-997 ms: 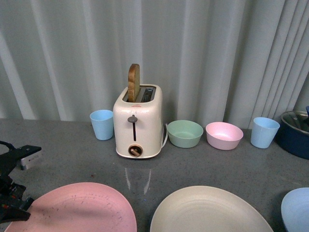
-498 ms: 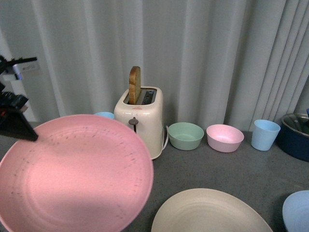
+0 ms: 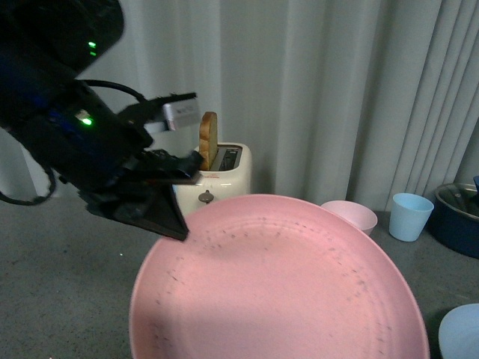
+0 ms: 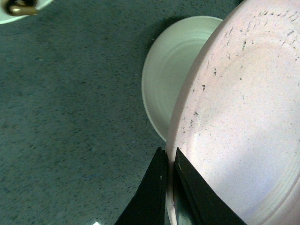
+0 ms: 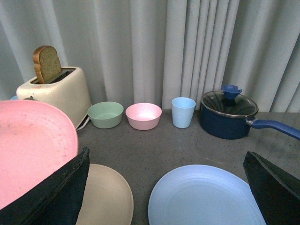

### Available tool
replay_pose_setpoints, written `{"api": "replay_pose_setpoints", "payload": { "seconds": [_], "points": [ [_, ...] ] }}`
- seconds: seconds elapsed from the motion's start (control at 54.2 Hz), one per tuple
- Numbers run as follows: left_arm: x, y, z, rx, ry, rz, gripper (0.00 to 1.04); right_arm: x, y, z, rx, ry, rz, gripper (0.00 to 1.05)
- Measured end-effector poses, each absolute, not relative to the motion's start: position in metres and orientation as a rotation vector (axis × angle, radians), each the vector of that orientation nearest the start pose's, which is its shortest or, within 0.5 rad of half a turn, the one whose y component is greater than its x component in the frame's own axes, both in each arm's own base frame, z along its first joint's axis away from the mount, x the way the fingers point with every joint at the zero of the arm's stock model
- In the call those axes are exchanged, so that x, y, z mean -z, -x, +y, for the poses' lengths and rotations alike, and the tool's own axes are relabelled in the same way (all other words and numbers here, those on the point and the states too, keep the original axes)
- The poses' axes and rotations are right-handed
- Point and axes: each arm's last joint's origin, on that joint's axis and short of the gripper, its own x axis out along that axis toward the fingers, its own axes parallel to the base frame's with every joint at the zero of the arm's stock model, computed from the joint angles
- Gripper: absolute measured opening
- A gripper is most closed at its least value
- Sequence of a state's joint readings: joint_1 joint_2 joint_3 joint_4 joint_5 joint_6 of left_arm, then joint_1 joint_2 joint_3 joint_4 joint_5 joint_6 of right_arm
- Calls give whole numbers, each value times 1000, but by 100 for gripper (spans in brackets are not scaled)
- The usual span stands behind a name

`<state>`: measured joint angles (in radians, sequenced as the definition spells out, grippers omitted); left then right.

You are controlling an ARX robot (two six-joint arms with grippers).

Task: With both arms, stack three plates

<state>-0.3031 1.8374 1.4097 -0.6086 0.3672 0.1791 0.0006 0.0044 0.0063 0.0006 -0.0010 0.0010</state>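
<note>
Clamped on the pink plate's [image 3: 284, 292] rim, the left gripper [image 3: 178, 224] has swung it partly above the front-edge cream plate [image 4: 168, 75], ready to stack; right gripper [image 5: 164, 187] gapes empty.

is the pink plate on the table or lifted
Lifted: left gripper pinches its rim, holding the pink plate above the cream plate.

Front view: level, facing the curtain [image 3: 337, 97], pressed close to the pink plate [image 3: 277, 292] filling the lower frame. Left wrist: straight down past the left claw [image 4: 169, 158] onto the worktop [image 4: 70, 117]. Right wrist: low, facing forward. Shared by all 3: pink plate, toaster [image 3: 224, 168].
</note>
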Motion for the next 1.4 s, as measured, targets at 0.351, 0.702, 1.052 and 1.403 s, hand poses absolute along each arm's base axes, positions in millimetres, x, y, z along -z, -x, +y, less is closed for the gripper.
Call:
{"api": "replay_pose_setpoints", "payload": {
  "seconds": [0.351,0.702,1.052,1.403],
  "points": [
    [-185,-390,-175,703,-165,1070,3,-165,-98,0,-2,-1,-2,97],
    [-149,-418,-190,645,-183,1087,3,-165,-98,0,-2,-1,-2,97],
    [-135,-421,-195,628,-205,1090,3,-165,-98,0,-2,-1,-2,97],
    [-133,-419,-203,644,-218,1070,40,-165,-98,0,-2,-1,-2,97]
  ]
}}
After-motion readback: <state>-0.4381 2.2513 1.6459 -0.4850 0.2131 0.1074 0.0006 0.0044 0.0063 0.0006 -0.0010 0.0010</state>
